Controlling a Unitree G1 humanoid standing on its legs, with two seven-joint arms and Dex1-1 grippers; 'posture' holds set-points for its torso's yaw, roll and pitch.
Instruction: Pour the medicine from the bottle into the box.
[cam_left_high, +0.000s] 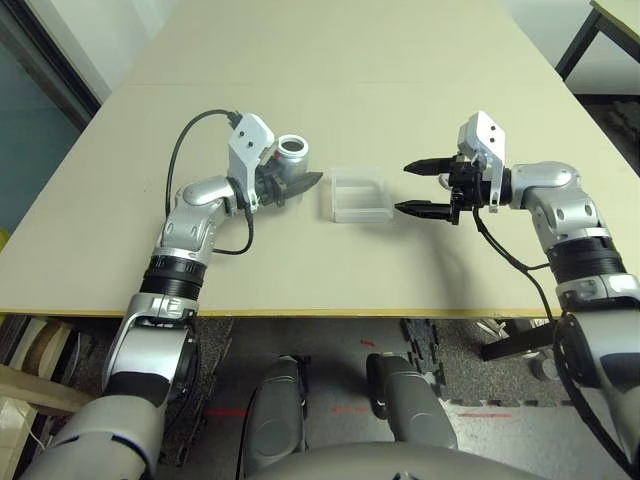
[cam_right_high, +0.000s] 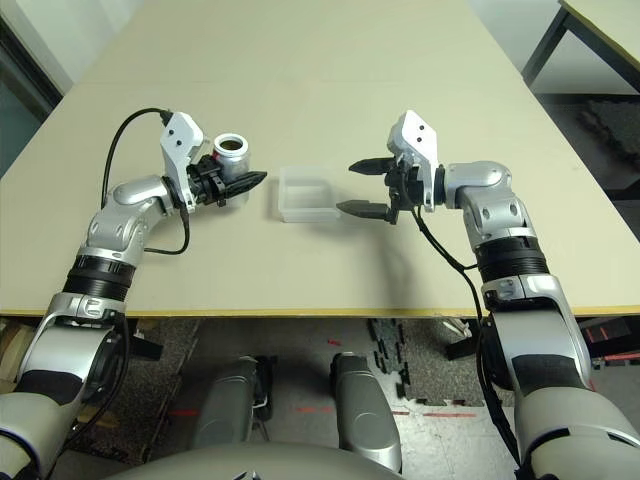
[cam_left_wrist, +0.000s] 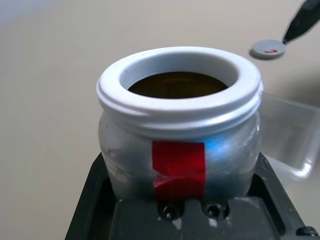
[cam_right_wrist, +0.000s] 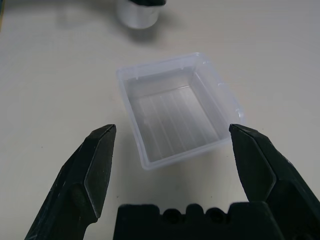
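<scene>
The bottle (cam_left_high: 292, 152) is silvery-grey with a red stripe and stands upright with its mouth uncapped. My left gripper (cam_left_high: 290, 178) is shut on it, just left of the box (cam_left_high: 360, 195). In the left wrist view the bottle (cam_left_wrist: 180, 125) shows a dark brown inside; the medicine cannot be made out there. The box (cam_right_wrist: 175, 115) is a clear shallow tray on the table with nothing visible in it. My right gripper (cam_left_high: 404, 188) hovers open just right of the box, its fingers (cam_right_wrist: 95, 170) spread narrower than the box.
A small round grey cap (cam_left_wrist: 268, 48) lies on the table beyond the box, under a right fingertip (cam_left_wrist: 300, 22). The table edge (cam_left_high: 300, 314) runs close in front of the arms. A black table leg (cam_left_high: 580, 40) stands at the far right.
</scene>
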